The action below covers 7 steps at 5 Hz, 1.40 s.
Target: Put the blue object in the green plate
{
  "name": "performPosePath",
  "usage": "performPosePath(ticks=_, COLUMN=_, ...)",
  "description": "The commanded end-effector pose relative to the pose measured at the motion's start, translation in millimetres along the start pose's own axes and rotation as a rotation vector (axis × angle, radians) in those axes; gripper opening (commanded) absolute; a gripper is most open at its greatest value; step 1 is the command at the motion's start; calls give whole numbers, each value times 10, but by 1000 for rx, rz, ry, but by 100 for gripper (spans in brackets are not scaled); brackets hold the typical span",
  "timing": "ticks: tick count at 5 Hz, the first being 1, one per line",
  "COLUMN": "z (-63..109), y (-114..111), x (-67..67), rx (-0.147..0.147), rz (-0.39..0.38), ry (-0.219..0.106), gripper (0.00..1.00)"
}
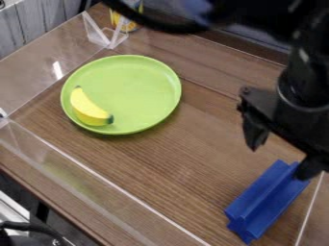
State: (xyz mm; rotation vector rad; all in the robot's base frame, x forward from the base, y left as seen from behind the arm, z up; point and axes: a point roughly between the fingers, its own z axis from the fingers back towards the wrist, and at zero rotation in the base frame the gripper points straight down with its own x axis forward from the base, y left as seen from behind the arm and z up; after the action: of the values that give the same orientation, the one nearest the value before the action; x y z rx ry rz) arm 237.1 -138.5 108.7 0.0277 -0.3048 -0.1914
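While the pincer [286, 154] hangs with its jaws spread wide and nothing between them, the blue object [267, 201] lies flat on the desk [167, 163] just below it, close to the near right corner and untouched. The likeliest slip, as I judge it, is a poor bite: the block sits at a slant, so jaws that do not line up across its ridge could push it sideways or tip it instead of closing on it. A transparent wall [315, 207] appears to stand right beside the block, and a finger coming down on that side may strike it. The green plate [122, 91] rests well apart from the pincer, up and to the left, so the carry is a long one and a weak hold could drop the block on the way. A yellow banana [88, 108] already lies in the plate's near left part; setting the block down on top of it would leave it perched and unsteady. A yellow can [123, 13] stands beyond the plate, out of the path.
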Motion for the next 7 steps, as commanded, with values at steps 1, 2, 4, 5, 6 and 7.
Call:
performPosePath(ticks=1, z=-44, y=-46, x=3, rx=-10, rz=-2, ry=-35, gripper=100)
performPosePath(ticks=2, z=-140, y=-65, x=-21, rx=-13, rz=3, ry=-41, gripper=100)
performPosePath(ticks=4, z=-336, y=-103, x=-72, rx=-20, rz=19, ry=-47, gripper=100)
performPosePath(ticks=5, z=-444, y=-115, x=-96, rx=-22, rz=27, ry=-48, gripper=100)
performPosePath(ticks=6, z=-521, y=-106, x=-108, rx=-19, rz=33, ry=-44, gripper=100)
performPosePath(ticks=7, z=-513, y=-71, x=-90, rx=-11, rz=36, ry=-35, gripper=0)
